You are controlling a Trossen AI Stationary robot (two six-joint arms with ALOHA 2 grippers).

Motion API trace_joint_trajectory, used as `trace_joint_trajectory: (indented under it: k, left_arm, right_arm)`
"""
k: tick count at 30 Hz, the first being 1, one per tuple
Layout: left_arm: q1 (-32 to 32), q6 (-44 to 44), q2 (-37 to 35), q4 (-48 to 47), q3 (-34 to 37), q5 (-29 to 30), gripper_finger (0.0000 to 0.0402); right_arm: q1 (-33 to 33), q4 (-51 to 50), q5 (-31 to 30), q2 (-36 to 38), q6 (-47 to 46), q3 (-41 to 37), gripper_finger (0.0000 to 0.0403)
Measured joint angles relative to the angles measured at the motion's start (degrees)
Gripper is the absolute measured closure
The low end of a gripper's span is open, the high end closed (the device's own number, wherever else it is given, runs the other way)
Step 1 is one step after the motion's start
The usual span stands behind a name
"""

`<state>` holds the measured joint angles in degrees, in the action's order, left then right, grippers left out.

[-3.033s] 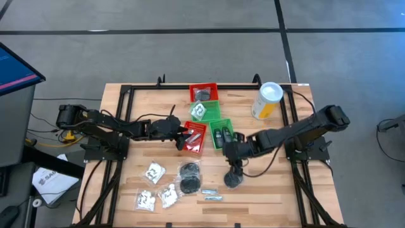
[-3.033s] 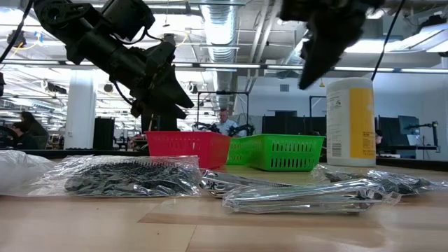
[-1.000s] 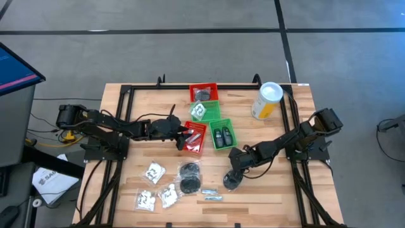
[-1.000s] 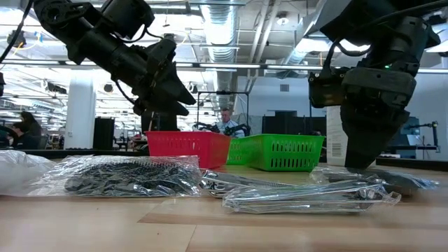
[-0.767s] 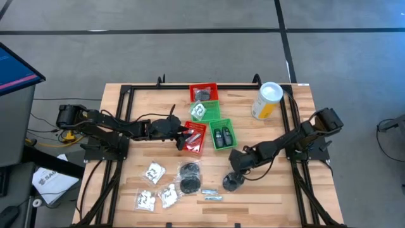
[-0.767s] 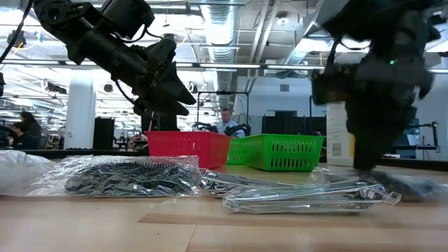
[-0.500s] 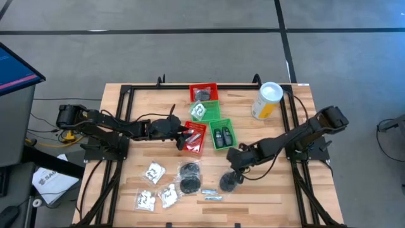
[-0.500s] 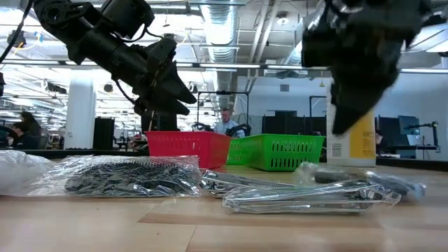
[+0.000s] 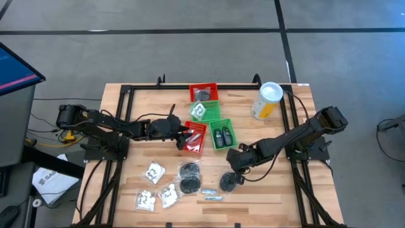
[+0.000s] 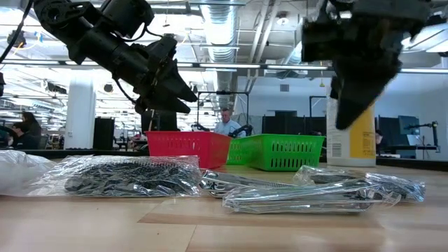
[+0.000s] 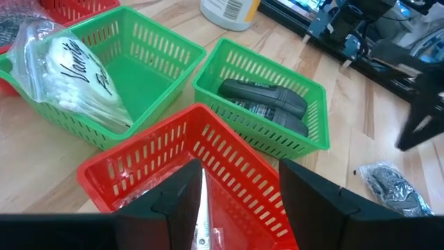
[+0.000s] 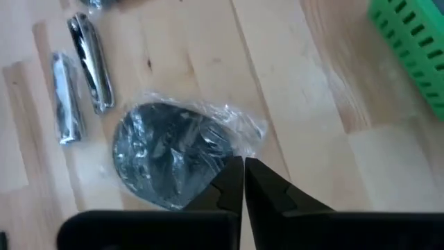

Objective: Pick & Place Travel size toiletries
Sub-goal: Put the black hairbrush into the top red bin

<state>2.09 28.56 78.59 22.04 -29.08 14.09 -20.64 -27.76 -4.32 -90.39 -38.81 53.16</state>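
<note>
A clear packet with a black disc (image 9: 228,182) lies flat on the table. My right gripper (image 9: 232,171) hangs shut above its edge (image 12: 232,139), clear of it in the low view (image 10: 344,122). My left gripper (image 9: 185,135) is open and hovers over the nearer red basket (image 11: 208,149), which holds a silvery sachet (image 11: 201,226). More toiletries lie near the front edge: packets with white contents (image 9: 154,172), two black disc packets (image 9: 188,177) and slim silvery sachets (image 9: 211,194).
A red basket (image 9: 204,93) and two green baskets (image 9: 204,111) (image 9: 221,135) stand in a row toward the far edge, each with items inside. A tall yellow canister with a white lid (image 9: 267,100) stands at the far right. A black frame borders the table.
My right gripper has closed and come down toward the black disc packet and now hangs above it. The packet stays on the table and has shifted a little toward the table's left edge. My left gripper has kept still.
</note>
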Motion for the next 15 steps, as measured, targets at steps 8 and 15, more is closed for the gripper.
trace_joint_trajectory:
  k: [8,15]
  left_arm:
    - [0.0,0.0,0.0,0.4,0.0,0.0,0.0221]
    - [0.0,0.0,0.0,0.5,0.0,0.0,0.0221]
  right_arm:
    - [0.2,2.4,-0.1,-1.3,-1.6,-1.8,0.0331]
    - [0.3,5.3,0.0,-7.2,-1.3,-1.8,0.0266]
